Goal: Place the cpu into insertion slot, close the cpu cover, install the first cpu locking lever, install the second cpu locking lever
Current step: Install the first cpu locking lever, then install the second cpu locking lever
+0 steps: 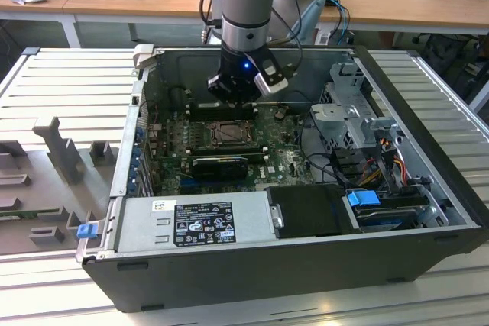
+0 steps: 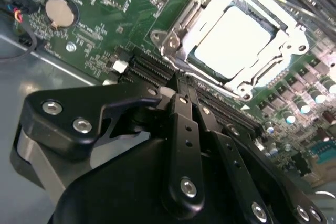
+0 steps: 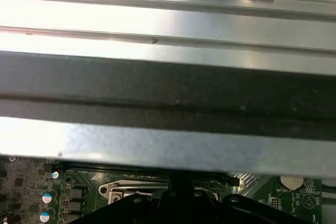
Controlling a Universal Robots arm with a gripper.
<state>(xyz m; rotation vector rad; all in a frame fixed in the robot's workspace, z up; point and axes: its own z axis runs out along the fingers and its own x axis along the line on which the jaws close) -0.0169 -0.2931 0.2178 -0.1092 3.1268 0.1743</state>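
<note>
The cpu lies flat in the insertion slot, its pale silver top showing through the window of the cpu cover, which is folded down over it. The cover's metal frame also peeks out under the case wall in the first wrist view. My gripper hangs inside the case just behind the socket, a little above the board. In the second wrist view its black fingertips are pressed together with nothing between them, pointing at the socket's near edge. The locking levers are not clear enough to place.
A long black ribbed card lies in front of the socket, and the power supply fills the case front. Drive cage and cables crowd the exterior view's right. A coin battery and black slots sit on the board.
</note>
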